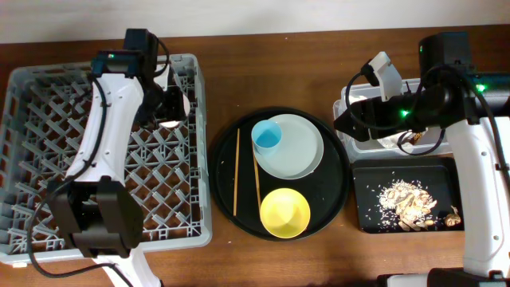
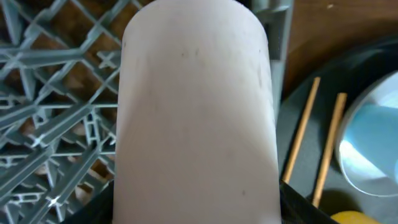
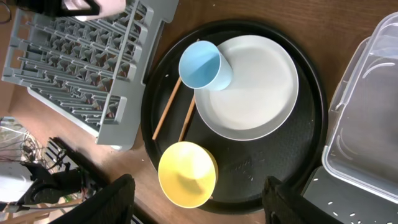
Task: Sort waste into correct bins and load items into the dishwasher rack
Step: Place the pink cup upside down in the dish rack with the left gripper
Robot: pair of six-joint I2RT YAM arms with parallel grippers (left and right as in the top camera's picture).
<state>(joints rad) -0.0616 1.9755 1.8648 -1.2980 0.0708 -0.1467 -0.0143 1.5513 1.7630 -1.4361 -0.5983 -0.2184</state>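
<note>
Overhead layout: dishwasher rack (image 1: 48, 104) fills the left end of the wooden surface (image 1: 279, 64); round black tray (image 1: 335, 191) sits mid-surface; both bins lie by the right edge.
Left hand (image 1: 166, 105): closed on the pink cup (image 2: 196, 112), above the rack's far right corner; the cup fills the wrist view.
Right hand (image 1: 341, 126): fingers (image 3: 118, 199) spread wide, gripping nothing, hovering over the clear tub (image 3: 367, 124) on its round-tray side.
Plate (image 1: 299, 151): far half of the round tray, apart from both hands.
Blue cup (image 1: 267, 137): upright on the plate's left rim.
Yellow bowl (image 1: 285, 213): near half of the round tray, just beside the plate.
Chopsticks (image 1: 237, 171): side by side on the round tray's left part.
Black rectangular tray (image 1: 362, 179): right near corner, in front of the tub, holding food scraps (image 1: 406, 199).
</note>
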